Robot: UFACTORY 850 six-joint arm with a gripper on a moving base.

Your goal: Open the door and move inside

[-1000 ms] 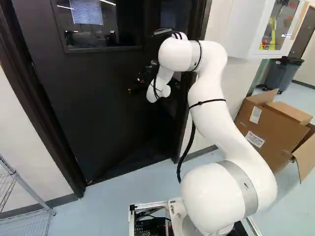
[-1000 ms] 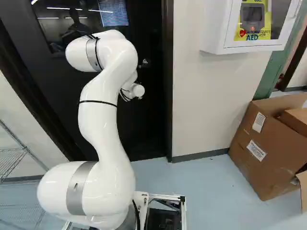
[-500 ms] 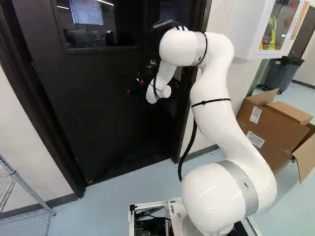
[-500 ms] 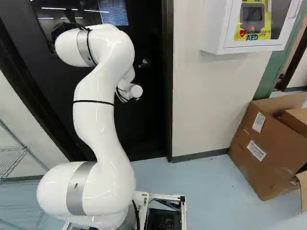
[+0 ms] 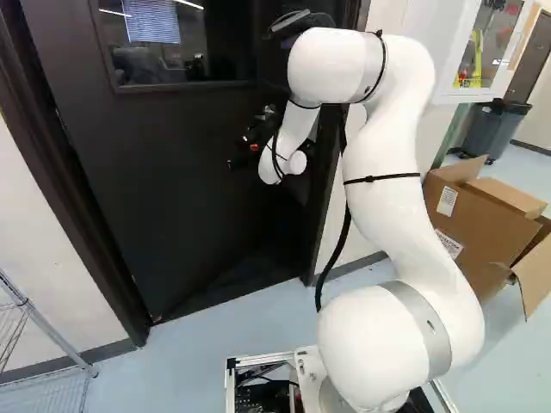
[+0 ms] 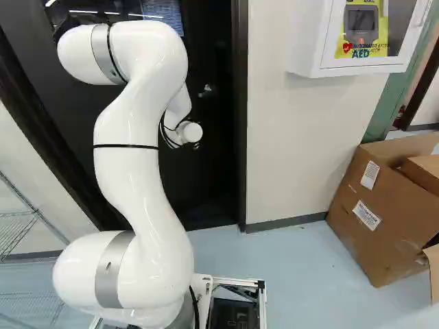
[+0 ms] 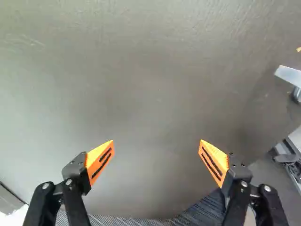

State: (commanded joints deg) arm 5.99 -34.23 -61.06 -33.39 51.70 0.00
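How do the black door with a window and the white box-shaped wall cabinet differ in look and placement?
The black door is dark, whereas the white wall cabinet is pale.
The door reaches down to the floor; the cabinet hangs on the wall, well above it.
The door's window shows slatted blinds; the cabinet's shows a yellow panel.
Both have a see-through or glossy pane.
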